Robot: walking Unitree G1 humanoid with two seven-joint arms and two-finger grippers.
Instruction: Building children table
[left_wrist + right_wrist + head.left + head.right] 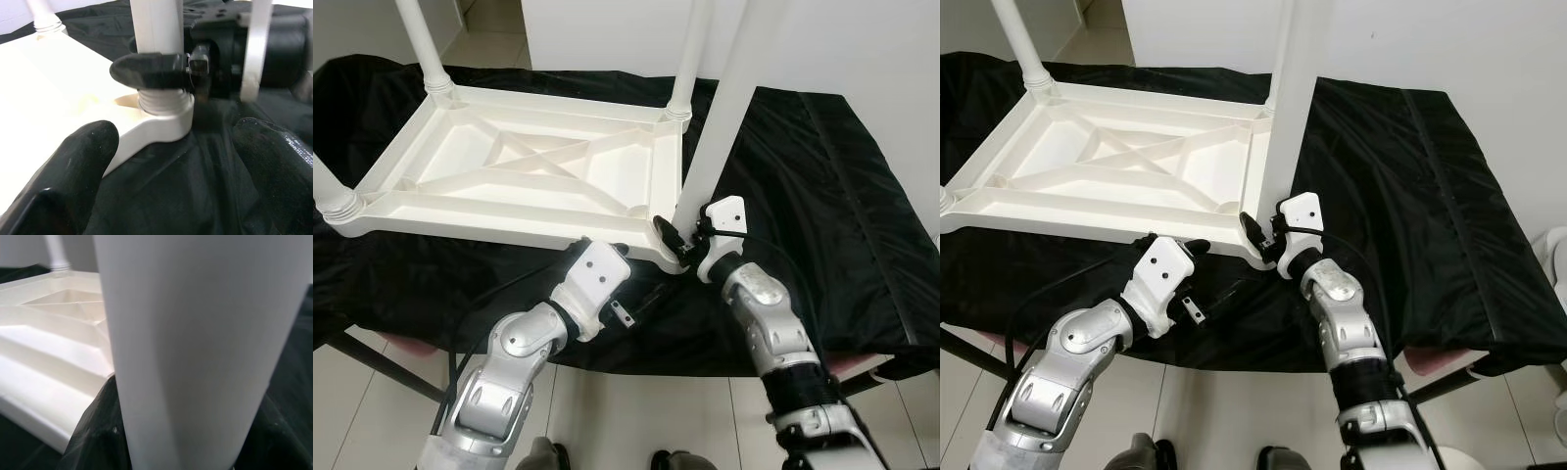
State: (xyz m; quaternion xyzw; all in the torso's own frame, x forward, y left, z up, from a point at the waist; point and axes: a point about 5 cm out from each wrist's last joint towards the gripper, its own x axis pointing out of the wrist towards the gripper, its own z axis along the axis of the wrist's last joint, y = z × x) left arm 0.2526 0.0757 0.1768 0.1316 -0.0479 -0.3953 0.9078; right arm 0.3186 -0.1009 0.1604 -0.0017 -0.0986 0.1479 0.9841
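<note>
Tabletop: the white moulded-plastic children's table top lies upside down on the black cloth, its ribbed underside with crossed braces facing up, three other white legs already standing in its corners.
Leg in hand: the white round plastic table leg stands upright in the corner socket nearest the robot, on its right; its threaded foot sits in the collar, a few turns showing above the rim, so it looks not yet fully home.
Handling: judged light, hollow and stiff; the smooth, glossy tube is likely slippery under hard fingers, and the plastic thread could cross if the leg leans. Best held low, just above the collar, where a twist carries straight into the thread.
Tabletop hold: the rim beside the corner is the place to steady it, since the light top may slide on the cloth.
Right gripper: closed round the base of the leg just above the socket; one black finger lies across the tube's near side.
Left gripper: fingers spread wide, holding nothing, poised at the tabletop's near edge just beside the socket; whether the tips touch the rim cannot be told.
Support: the cloth covers a low table whose dark frame shows beneath.
</note>
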